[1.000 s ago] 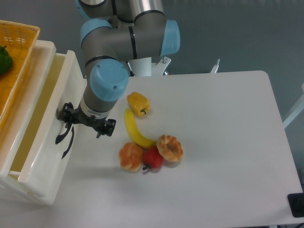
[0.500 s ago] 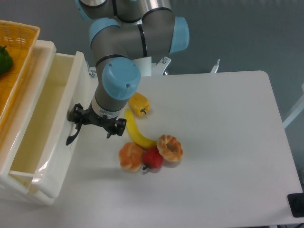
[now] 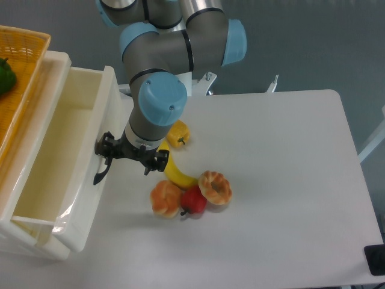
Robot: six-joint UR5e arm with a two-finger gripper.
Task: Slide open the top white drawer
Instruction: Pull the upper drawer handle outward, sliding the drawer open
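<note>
Far left: orange woven basket (image 3: 18, 90) atop the cabinet. Below it, the top white drawer (image 3: 60, 174) pulled well out, cream interior exposed, consistent with a nearly finished pull. At its front, pincer (image 3: 105, 158) by the black handle (image 3: 101, 171); grip hidden, cannot tell. Rightward on the counter (image 3: 283, 180): a cluster of food.

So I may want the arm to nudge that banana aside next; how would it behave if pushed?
The banana is curved and lies flat, so it would probably pivot or slide, not roll. Its lower end sits close to the red apple and the pastry, so a push could shove those too. It looks light and fairly stiff.
</note>
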